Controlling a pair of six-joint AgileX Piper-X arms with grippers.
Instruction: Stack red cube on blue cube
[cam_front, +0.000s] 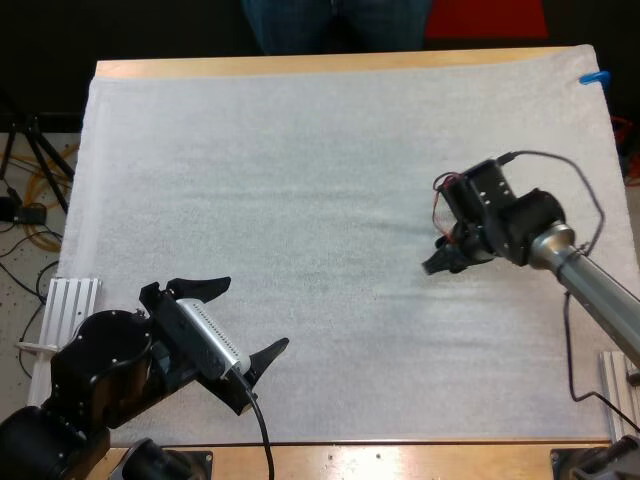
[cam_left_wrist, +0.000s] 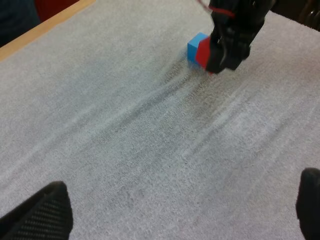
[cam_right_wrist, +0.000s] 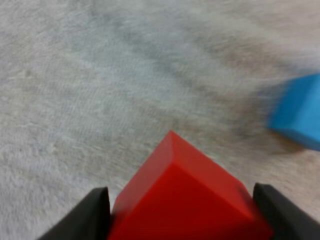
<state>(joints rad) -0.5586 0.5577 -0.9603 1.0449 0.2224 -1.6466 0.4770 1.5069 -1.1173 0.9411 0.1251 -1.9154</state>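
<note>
Fingers of my right hand clamp the red cube from both sides, low over the white mat toward the counter's right side, just beside the blue cube. My left hand hovers near the front edge, spread wide, holding nothing. A person's legs show beyond the far edge.

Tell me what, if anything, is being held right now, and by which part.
The right gripper holds the red cube, jaws pressing two opposite side faces. The left gripper is open, holding nothing.
</note>
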